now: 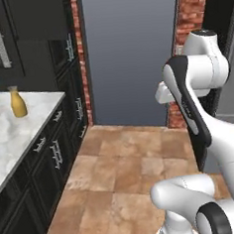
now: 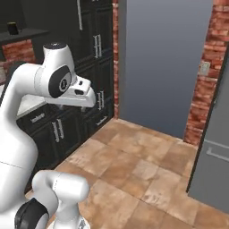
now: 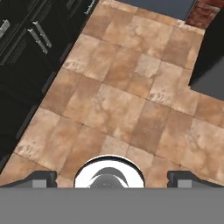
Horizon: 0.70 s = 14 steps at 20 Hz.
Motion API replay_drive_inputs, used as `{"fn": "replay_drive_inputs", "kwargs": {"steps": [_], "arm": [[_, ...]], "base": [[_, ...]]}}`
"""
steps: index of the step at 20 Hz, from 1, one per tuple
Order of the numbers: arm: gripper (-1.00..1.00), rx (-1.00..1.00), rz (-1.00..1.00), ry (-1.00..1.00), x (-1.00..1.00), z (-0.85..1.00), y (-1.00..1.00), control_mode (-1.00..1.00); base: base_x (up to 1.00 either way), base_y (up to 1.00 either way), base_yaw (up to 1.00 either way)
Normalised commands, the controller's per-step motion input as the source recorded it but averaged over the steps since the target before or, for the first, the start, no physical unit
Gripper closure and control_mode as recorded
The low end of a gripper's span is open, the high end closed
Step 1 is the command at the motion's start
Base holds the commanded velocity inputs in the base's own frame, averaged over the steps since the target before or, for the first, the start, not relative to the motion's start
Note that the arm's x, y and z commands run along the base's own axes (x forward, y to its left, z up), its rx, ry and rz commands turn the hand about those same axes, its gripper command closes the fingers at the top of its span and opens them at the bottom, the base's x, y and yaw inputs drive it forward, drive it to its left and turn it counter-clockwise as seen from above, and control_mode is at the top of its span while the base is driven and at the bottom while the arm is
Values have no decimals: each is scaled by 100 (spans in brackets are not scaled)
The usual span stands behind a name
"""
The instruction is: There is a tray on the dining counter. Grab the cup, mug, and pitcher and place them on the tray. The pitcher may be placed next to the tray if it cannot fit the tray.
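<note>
The yellow-orange pitcher (image 1: 18, 103) stands upright on a marble counter (image 1: 11, 135) with dark drawers, far left of my arm. My gripper (image 3: 113, 179) hangs over the tiled floor and points down at it. Its two dark fingertips (image 3: 43, 178) stand wide apart, open, with nothing between them. The hand (image 2: 83, 93) is raised at about counter height, well away from the pitcher. A small dark cup-like thing (image 2: 13, 27) sits on a high dark shelf; it is too small to tell whether it is the mug. The tray, the dining counter and the cup are out of view.
Dark cabinets with metal handles (image 1: 56, 154) run under the counter on the left. Brown floor tiles (image 1: 127, 163) stretch ahead to a grey doorway (image 1: 131, 53) between brick walls (image 2: 203, 80). A grey appliance front (image 2: 214, 147) stands at the right.
</note>
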Motion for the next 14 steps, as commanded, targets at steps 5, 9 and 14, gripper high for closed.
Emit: {"fn": "replay_drive_inputs", "kwargs": {"steps": [5, 9, 14], "arm": [[-100, 0, 0, 0, 0, 0, 0, 100], [-100, 0, 0, 0, 0, 0, 0, 100], [-100, 0, 0, 0, 0, 0, 0, 100]], "base": [[100, -55, 57], [99, -50, 63], [93, -62, 59]]}}
